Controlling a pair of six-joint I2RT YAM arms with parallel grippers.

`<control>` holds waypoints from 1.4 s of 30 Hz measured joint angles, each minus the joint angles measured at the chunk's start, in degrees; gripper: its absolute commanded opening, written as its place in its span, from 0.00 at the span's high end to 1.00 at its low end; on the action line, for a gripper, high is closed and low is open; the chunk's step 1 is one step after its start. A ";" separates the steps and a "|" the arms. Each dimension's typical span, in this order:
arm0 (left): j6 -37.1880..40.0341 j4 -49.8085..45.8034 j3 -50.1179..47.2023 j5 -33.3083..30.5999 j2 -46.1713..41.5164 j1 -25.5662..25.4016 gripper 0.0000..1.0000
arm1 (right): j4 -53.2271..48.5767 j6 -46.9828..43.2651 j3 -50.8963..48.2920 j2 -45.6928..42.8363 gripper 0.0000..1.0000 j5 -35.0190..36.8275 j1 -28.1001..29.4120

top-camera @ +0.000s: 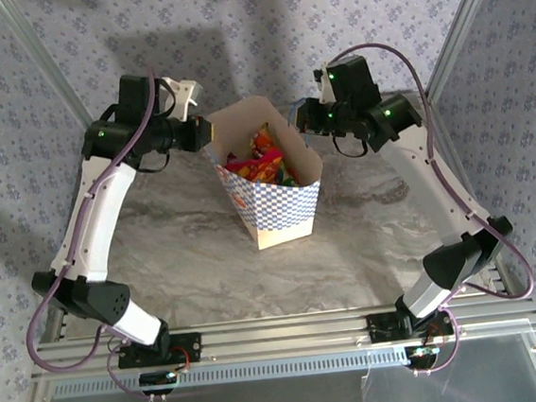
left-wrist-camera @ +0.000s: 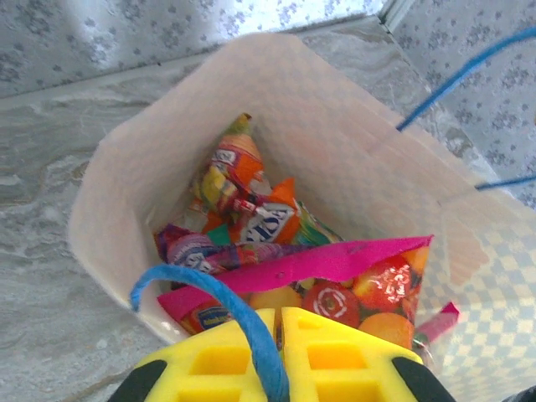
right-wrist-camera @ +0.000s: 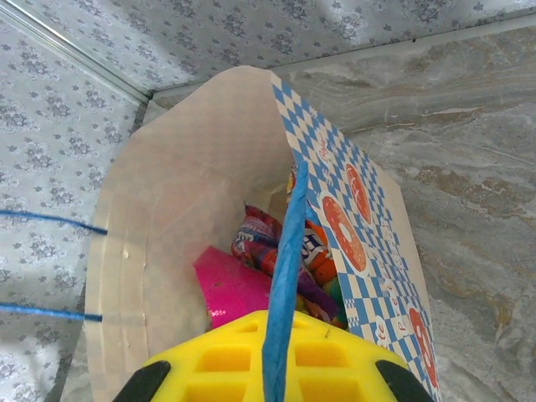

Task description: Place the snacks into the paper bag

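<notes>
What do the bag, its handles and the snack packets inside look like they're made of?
The paper bag looks like matte kraft paper: dull tan inside, creased, with printed checks outside. Its cord handles look like twisted blue cord, perhaps fabric or paper, going by the ropelike texture. The snack packets look like glossy plastic film, with bright highlights and crinkles.

Lighting: bright, diffuse, from above. Shadows: soft, on back wall (top-camera: 231, 14) and counter (top-camera: 188, 256). Left wrist view: glare at top, washed-out bag (left-wrist-camera: 335, 142) interior. Focus: mostly sharp.
</notes>
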 measured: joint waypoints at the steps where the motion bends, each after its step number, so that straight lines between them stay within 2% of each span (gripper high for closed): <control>1: -0.07 0.00 0.76 -0.04 0.52 0.39 0.89 | 0.00 0.24 -0.20 -0.26 1.00 -0.04 0.20; 10: -0.46 -2.60 7.98 0.02 6.23 2.23 0.91 | 0.35 1.68 -0.24 -0.70 1.00 -1.84 2.01; 14: 0.24 -3.78 10.54 1.90 8.28 2.21 0.92 | 0.55 2.12 -0.28 -0.42 1.00 -1.90 3.02; 17: 2.32 -4.50 10.40 3.48 8.00 1.64 0.92 | 1.05 2.60 -0.44 0.07 0.94 -1.66 3.08; 20: 4.46 -4.50 8.28 4.35 6.03 0.11 0.91 | 1.38 3.34 -1.07 0.33 0.85 -0.42 3.08; 27: 7.56 -4.55 -4.55 4.96 -4.81 -2.86 0.88 | 1.86 4.52 -3.85 0.37 0.77 4.90 2.97; 31: 8.02 -4.35 -10.64 3.37 -10.16 -2.86 0.80 | 1.75 5.01 -5.49 0.17 0.67 6.95 2.84; 42: 6.62 -2.49 -11.78 -3.91 -12.50 -3.13 0.41 | 0.70 4.61 -6.78 -7.30 0.34 10.40 2.62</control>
